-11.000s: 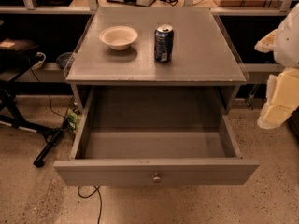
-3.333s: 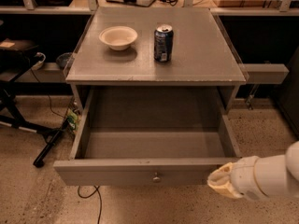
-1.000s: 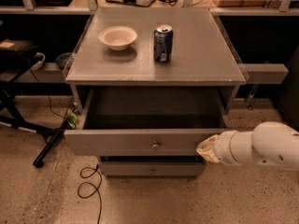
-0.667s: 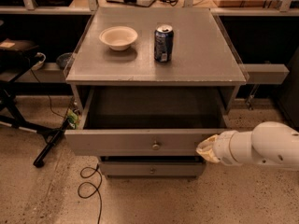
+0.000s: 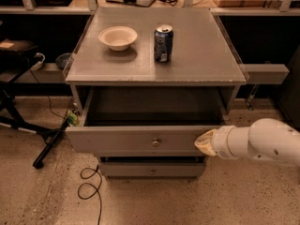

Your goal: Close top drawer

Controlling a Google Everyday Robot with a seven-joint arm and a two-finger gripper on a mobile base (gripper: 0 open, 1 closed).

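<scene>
1. The tool point(image 5: 202, 142) is at the right end of the front panel of the top drawer point(image 5: 122, 139), below the front right corner of the bench point(image 5: 201, 60). Its beige tip seems to touch the panel.
2. The tool is closed; it does not show a hold on anything.
3. The arm point(image 5: 262, 142) comes in from the right edge of the view. It is white and thick, lies almost level, and points to the left toward the drawer front.
4. The top drawer is partly pulled out from under the front edge of the bench. A dark gap is visible between its front panel and the bench top. The small round knob point(image 5: 156, 143) is at the middle of the panel, left of the tool and apart from it.
5. A narrower drawer point(image 5: 152, 169) sits below it, set further back.
6. On the bench top, a pale bowl point(image 5: 118, 36) stands near the back left corner. A blue can point(image 5: 163, 43) stands upright just right of it, near the middle.
7. A black cable point(image 5: 89, 191) lies looped on the floor below the front left corner.
</scene>
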